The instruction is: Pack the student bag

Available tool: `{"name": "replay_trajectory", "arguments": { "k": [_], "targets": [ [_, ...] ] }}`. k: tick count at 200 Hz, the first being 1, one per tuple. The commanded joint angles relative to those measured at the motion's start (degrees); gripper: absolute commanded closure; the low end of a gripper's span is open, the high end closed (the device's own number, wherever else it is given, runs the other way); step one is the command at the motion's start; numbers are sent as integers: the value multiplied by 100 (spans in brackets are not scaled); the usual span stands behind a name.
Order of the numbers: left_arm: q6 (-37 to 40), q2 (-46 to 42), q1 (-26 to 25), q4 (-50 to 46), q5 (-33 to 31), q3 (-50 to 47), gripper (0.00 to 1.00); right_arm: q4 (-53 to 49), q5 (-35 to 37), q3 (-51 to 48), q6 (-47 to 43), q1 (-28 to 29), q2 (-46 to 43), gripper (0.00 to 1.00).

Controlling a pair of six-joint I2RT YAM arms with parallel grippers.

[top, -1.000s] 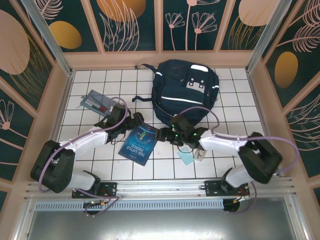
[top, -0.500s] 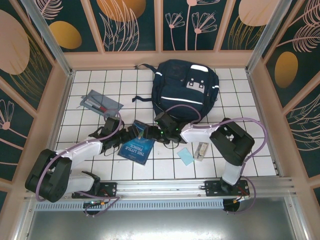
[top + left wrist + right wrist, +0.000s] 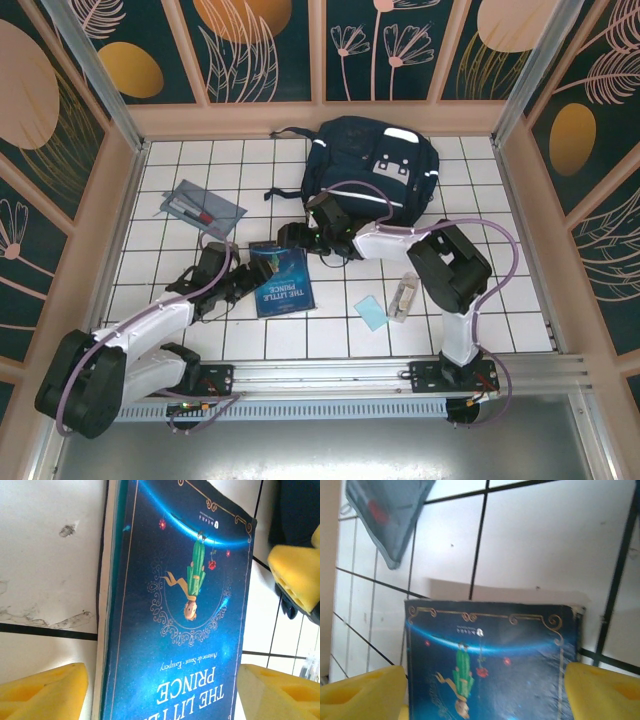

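**Top external: book straddled at both ends, bag not yet packed**

From above I see the bag [image 3: 370,180] lying at the far end of the table [image 3: 480,300], patch side up and slightly right of centre. I cannot tell whether its main zip is open.

Just in front of it the book [image 3: 282,280] lies flat on the tiles with the cover up. The right claw [image 3: 293,240] sits at the book's far end, between the book and the bag. The left claw [image 3: 243,283] sits at the book's near left side.

On the left wrist view the left claw [image 3: 162,680] stands wide. Its pads [image 3: 45,690] are just beside the book's long edges, and a sliver of tile shows at the spine side, so I judge it is not gripping. On the right wrist view the right claw [image 3: 485,680] is also wide and frames the book's far edge. It holds nothing.

The pouch [image 3: 203,208] lies well to the left. A pale card [image 3: 372,312] lies to the right, near the arm bases.

I judge the step in hand to be picking up the book. Next, one claw needs to close squarely on the cover edges and tip the book up off the tiles. After that the bag needs an opening held wide enough to take it.
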Motion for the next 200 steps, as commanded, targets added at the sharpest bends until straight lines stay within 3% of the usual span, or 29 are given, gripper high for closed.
{"name": "replay_trajectory", "arguments": {
  "k": [1, 35, 71, 131, 200],
  "targets": [
    [-20, 81, -6, -177, -224, -101, 26, -668, 11, -327, -391, 16, -506, 17],
    [100, 615, -7, -24, -128, 21, 38, -951, 272, -807, -113, 413, -889, 19],
    [161, 786, -7, 205, -463, -160, 52, -445, 130, -1213, 202, 717, -847, 26],
    [134, 1324, -7, 749, -213, -424, 72, -5, -23, -1286, 356, 931, -766, 26],
    [-57, 1483, -16, 1070, -261, -608, 73, 471, -757, -1150, 302, 933, -1322, 29]
  ]
}}
